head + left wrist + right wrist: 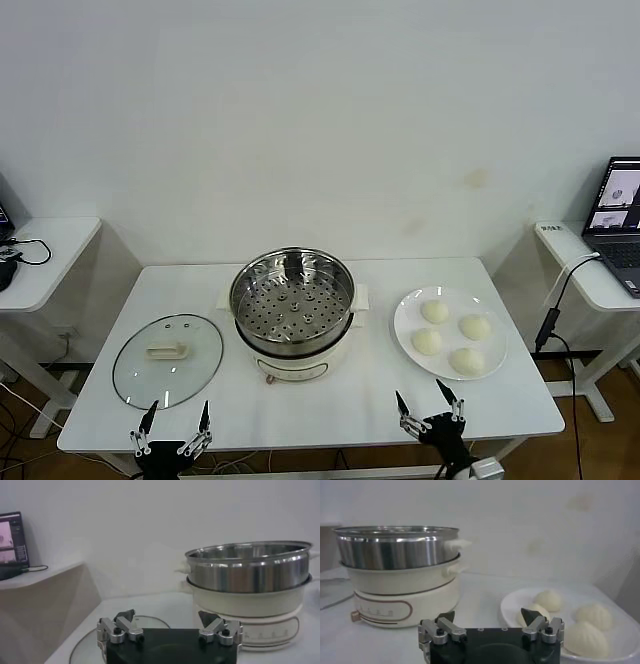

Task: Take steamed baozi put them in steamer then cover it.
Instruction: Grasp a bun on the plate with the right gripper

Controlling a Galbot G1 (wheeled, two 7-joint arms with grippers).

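Starting with the four steamed baozi (450,336) on the white plate (404,318), at the robot's right of the steamer (292,303); nothing yet in the perforated tray, and the cover (168,359) lying flat on the bench (380,420) at the steamer's left, handle up. Right claw (430,403) hanging at the near edge just before the plate, fingers spread and holding nothing; left claw (176,417) likewise spread and empty, at the near edge just before the cover. Best probably to send the right claw alone to the nearest bun, coming down from above and closing gently, since soft dough likely dents or slips under a hard pinch. Lifting clear of the plate rim and then over the tall steel wall before lowering, and spacing the buns apart on the tray so the next does not land on the last. Leaving the cover to the left claw, by its cream handle, for last. Bench white and smooth, against a plain white wall; side desks at both ends, a laptop (618,210) on the one at the right, cables trailing down.
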